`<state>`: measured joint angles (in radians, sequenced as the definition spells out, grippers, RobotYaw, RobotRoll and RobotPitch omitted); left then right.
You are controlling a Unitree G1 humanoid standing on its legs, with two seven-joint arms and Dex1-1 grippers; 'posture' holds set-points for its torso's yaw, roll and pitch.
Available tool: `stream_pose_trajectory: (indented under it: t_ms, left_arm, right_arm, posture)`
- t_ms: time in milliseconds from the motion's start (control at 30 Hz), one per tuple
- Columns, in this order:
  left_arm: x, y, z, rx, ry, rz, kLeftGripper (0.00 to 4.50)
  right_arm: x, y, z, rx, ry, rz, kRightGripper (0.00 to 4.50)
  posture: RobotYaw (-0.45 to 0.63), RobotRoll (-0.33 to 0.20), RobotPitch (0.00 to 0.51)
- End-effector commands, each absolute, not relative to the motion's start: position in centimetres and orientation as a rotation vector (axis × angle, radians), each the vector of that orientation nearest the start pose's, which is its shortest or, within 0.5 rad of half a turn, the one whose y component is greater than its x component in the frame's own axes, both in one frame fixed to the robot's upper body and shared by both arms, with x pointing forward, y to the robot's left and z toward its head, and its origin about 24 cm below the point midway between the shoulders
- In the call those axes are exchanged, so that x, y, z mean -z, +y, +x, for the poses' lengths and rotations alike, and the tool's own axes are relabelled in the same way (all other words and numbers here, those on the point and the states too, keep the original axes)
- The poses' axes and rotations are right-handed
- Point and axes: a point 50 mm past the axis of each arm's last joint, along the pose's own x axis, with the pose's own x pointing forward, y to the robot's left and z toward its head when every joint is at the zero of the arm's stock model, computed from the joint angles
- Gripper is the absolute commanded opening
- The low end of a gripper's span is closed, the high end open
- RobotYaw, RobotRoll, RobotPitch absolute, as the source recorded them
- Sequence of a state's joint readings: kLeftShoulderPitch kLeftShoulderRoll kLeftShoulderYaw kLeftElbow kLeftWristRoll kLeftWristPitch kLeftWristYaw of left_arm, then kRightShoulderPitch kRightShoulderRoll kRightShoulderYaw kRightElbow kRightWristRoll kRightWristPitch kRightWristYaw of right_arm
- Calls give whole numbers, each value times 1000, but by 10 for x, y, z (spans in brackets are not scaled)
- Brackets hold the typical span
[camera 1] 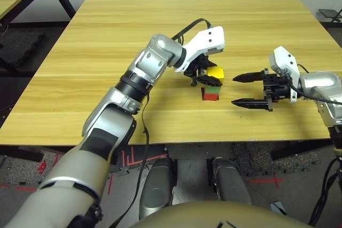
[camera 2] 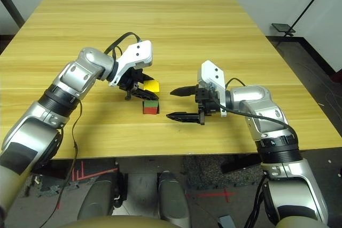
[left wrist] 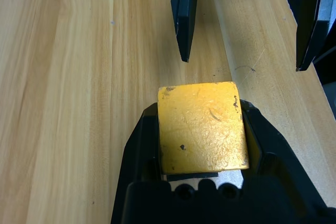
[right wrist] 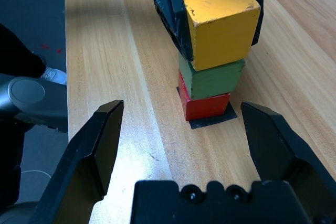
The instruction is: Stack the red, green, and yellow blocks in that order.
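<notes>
My left claw [right wrist: 218, 3] clamps the matte yellow cube [right wrist: 220, 22] atop the light green cube [right wrist: 211, 80], itself on the bright red cube [right wrist: 206, 106], near the counter's [camera 1: 160, 20] front edge; my right claw [camera 1: 243, 89] stands apart beside them.

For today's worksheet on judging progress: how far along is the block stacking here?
Done: the green block sits on the red block. In hand: the left gripper is shut on the yellow block, tilted on the green. Left: settle it square and let go. The right gripper waits open beside the stack.
</notes>
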<state>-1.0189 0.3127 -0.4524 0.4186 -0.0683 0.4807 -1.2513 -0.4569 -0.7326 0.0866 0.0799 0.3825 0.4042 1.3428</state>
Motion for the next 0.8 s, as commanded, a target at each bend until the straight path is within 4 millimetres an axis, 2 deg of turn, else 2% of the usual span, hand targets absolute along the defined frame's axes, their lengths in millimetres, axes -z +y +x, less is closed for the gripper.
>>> stream_pose_trajectory:
  t_ms: [33,167,267,400,467,533,600,700,800]
  left_arm:
    - [-169,51,343,1485,369,592,2010]
    - [-168,55,341,1495,395,592,3277]
    - [-177,55,336,1517,361,574,4357]
    - [-209,60,322,1483,239,410,4437]
    - [-229,72,317,1375,144,244,4437]
    - [-240,96,315,1192,43,112,4437]
    - [-237,118,314,1023,-7,50,4437]
    - [-210,160,307,737,-54,-13,4437]
    - [-189,184,304,480,-140,-54,4437]
  right_arm:
    - [-145,-206,283,-1324,283,-262,4500]
    - [-145,-206,283,-1325,281,-260,4500]
    - [-146,-207,284,-1321,278,-259,4500]
    - [-152,-215,286,-1281,253,-233,4500]
    - [-157,-226,287,-1198,246,-197,4500]
    - [-160,-245,288,-1059,262,-168,4500]
    - [-157,-264,290,-928,278,-133,4500]
    - [-146,-299,296,-659,217,-21,4500]
    - [-138,-324,303,-456,137,3,4500]
  posture:
    - [33,-54,80]
    - [40,-56,79]
    - [51,-59,74]
    - [58,-63,67]
    - [55,-70,65]
    - [60,-79,64]
    - [71,-85,67]
    - [78,-95,73]
    - [68,-100,76]
